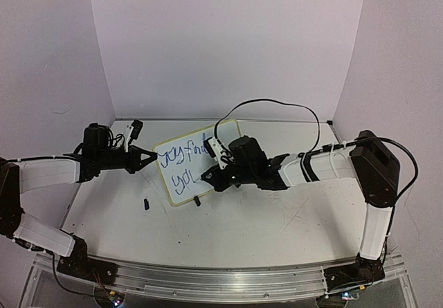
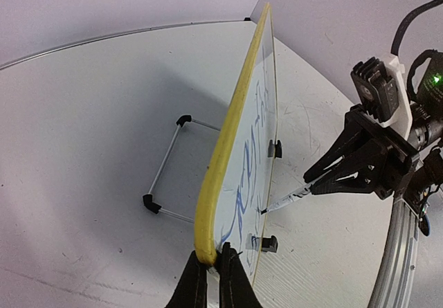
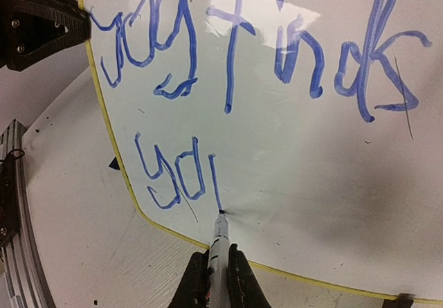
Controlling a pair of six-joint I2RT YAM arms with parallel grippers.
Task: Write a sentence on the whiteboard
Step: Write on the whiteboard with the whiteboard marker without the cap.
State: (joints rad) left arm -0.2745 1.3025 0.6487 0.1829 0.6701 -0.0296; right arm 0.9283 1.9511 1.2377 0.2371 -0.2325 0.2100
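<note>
The whiteboard [image 1: 194, 166] with a pale yellow frame stands tilted near the table's middle, with blue writing on it. My left gripper [image 1: 154, 157] is shut on its left edge; in the left wrist view the fingers [image 2: 214, 284] pinch the yellow frame [image 2: 228, 135]. My right gripper [image 1: 208, 177] is shut on a marker [image 3: 219, 242], whose tip touches the whiteboard [image 3: 277, 156] at the bottom of a fresh stroke after "yo". The marker [image 2: 291, 197] also shows in the left wrist view, touching the board face.
A small dark piece [image 1: 147, 203] lies on the table in front of the board's left side. The board's wire stand [image 2: 169, 169] with black feet rests behind it. The metal rail [image 1: 208, 280] runs along the near edge. Walls close in on three sides.
</note>
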